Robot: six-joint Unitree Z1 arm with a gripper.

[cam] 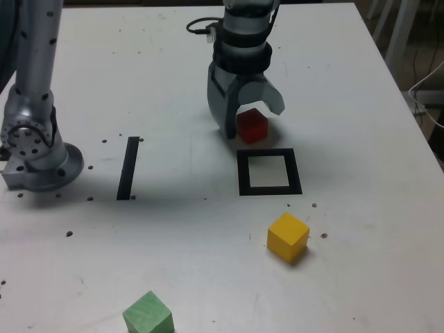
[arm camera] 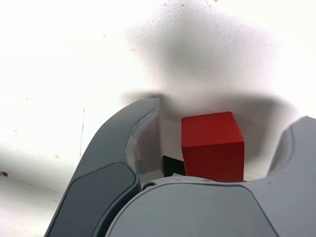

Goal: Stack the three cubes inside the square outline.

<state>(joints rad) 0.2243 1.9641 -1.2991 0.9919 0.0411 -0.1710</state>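
Note:
The red cube (cam: 252, 126) rests on the white table just behind the square outline (cam: 268, 189), outside it. My gripper (cam: 251, 119) stands down over the cube with a finger on each side. In the wrist view the red cube (arm camera: 212, 146) sits between the grey fingers (arm camera: 123, 143), and a gap shows on both sides, so the gripper (arm camera: 222, 118) is open around it. The yellow cube (cam: 288, 236) lies in front of the outline, towards the exterior view's right. The green cube (cam: 148, 316) sits at the near edge, left of centre.
A straight black strip (cam: 128, 168) lies to the exterior view's left of the outline. The arm's grey base (cam: 35, 146) stands at the far left. A cable (cam: 201, 28) runs behind the arm. The table's right edge (cam: 409, 118) borders a floor area.

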